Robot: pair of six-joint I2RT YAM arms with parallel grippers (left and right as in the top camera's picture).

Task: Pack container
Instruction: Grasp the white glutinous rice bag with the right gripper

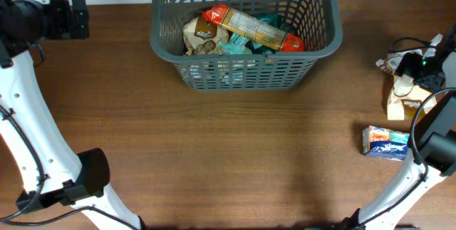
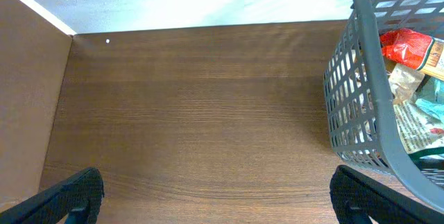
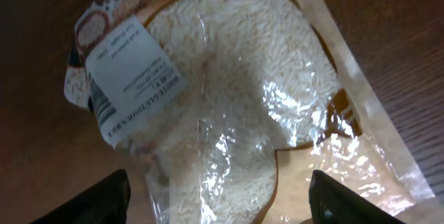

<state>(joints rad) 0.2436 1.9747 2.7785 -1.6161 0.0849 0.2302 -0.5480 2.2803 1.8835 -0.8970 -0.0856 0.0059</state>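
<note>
The container (image 1: 246, 34) is a dark grey lattice basket at the back centre. It holds a long red-ended packet (image 1: 253, 27), a beige packet (image 1: 203, 38) and a teal one. At the far right my right gripper (image 1: 417, 70) hovers over a clear bag of white rice (image 1: 400, 102) lying on the table. In the right wrist view the rice bag (image 3: 236, 92) fills the frame, and the right gripper (image 3: 218, 200) stands open, its fingers wide on either side of the bag. My left gripper (image 2: 218, 203) is open over bare wood, left of the container (image 2: 361, 106).
A blue and orange packet (image 1: 386, 143) lies on the table near the right arm, in front of the rice bag. The left arm's base and links (image 1: 71, 180) run along the left edge. The table's far edge (image 2: 208, 28) meets a white wall.
</note>
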